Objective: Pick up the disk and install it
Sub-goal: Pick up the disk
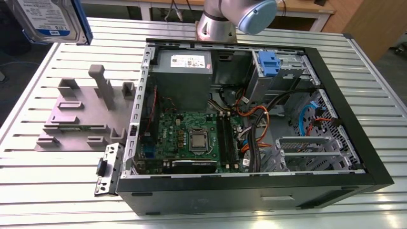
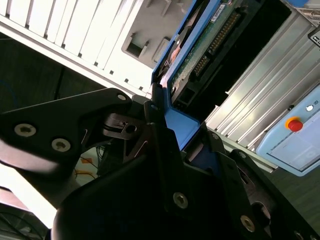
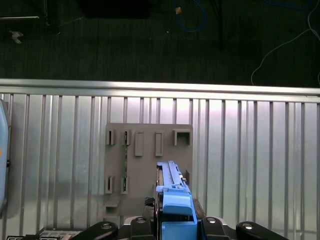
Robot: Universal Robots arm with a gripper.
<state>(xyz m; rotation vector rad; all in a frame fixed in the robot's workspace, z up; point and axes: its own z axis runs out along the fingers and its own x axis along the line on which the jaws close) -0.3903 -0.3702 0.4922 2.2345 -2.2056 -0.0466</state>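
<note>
Down on the ribbed metal table an open computer case is lying. The claw is squeezing the disk, holding it high in the air, pointing straight out from the claw, off to the exterior view's left of the case.

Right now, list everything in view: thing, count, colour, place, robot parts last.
disk: one, silver with blue rails, in the air at the exterior view's upper left
computer case: one, black, open, on the table
power supply: one, grey, inside the case
motherboard: one, green, inside the case
latch piece: one, blue, inside the case
fixture plate: one, grey, on the table, exterior view's left of the case
table: one, silver, slatted, under the case
arm: one, grey, beyond the case
pincer: one, black, shut on the disk
</note>
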